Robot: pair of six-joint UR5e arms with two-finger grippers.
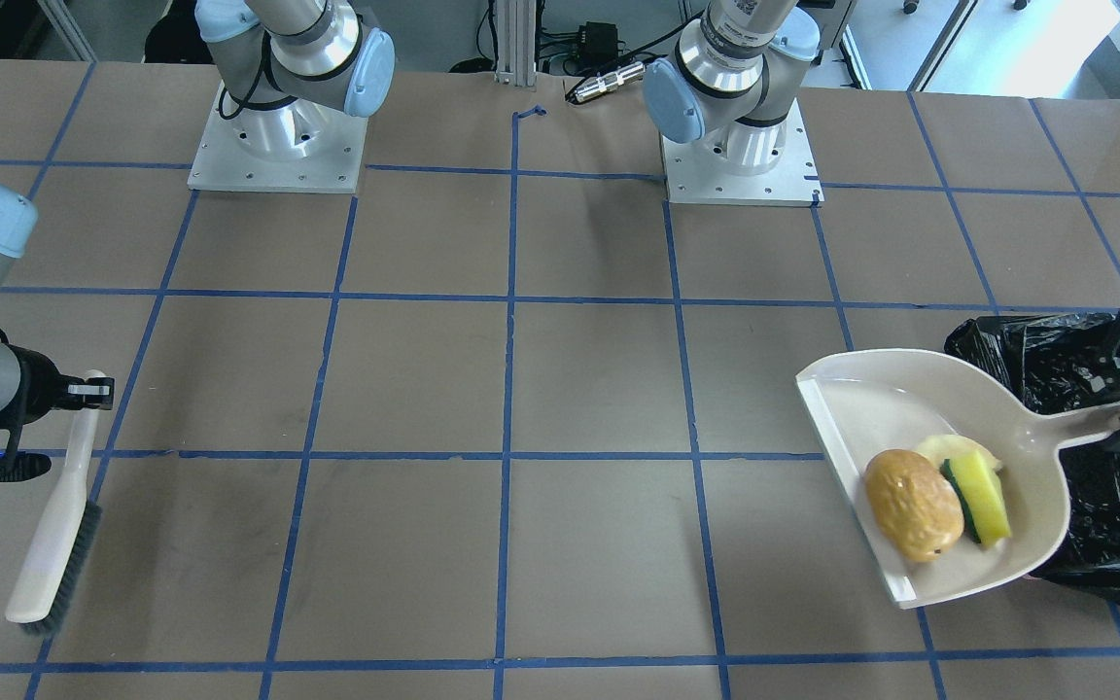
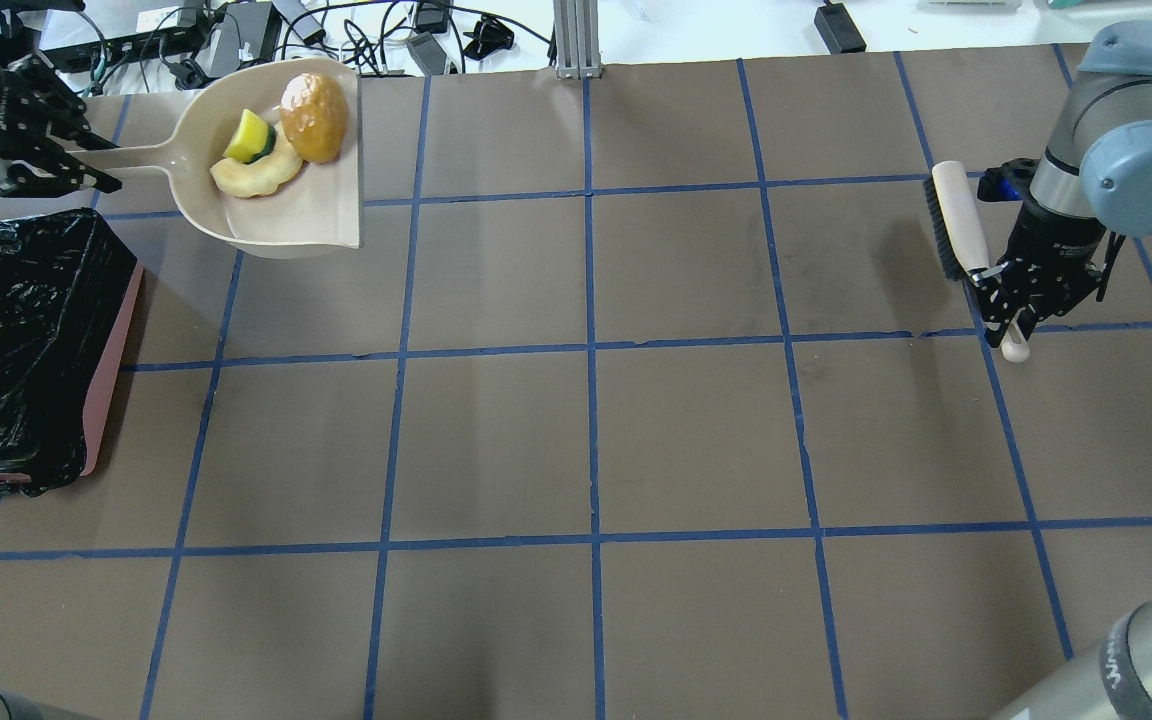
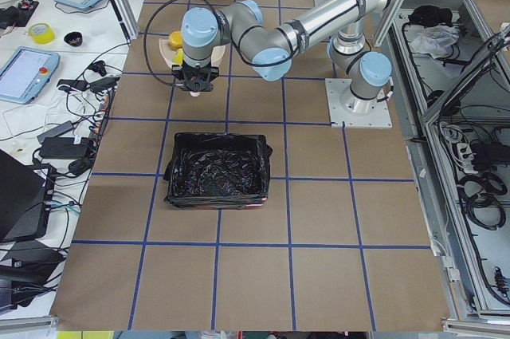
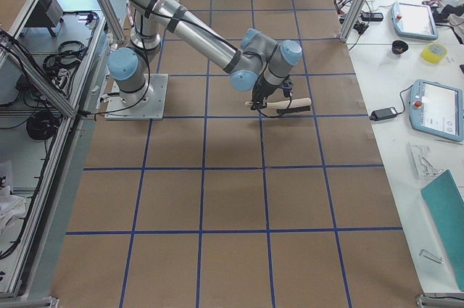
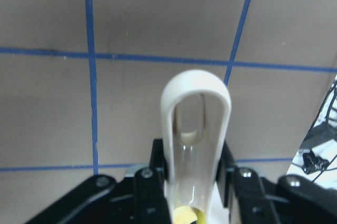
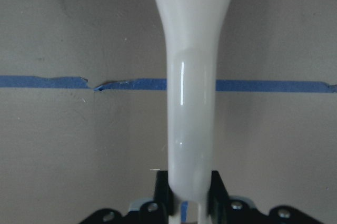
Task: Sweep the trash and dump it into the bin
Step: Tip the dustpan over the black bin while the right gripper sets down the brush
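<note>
Dustpan handle (image 5: 195,124) between left fingers (image 5: 158,164), trash (image 5: 185,215) nearly hidden.

I have the whole middle of the table (image 2: 586,440) to pass through, while the bin (image 2: 112,360) and dustpan (image 2: 286,215) crowd its left end, the brush (image 2: 961,215) its right.

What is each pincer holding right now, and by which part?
Left pincer: the beige plastic dustpan, gripped at the end of its handle. Right pincer: the beige brush with dark bristles, gripped near its handle end.
</note>
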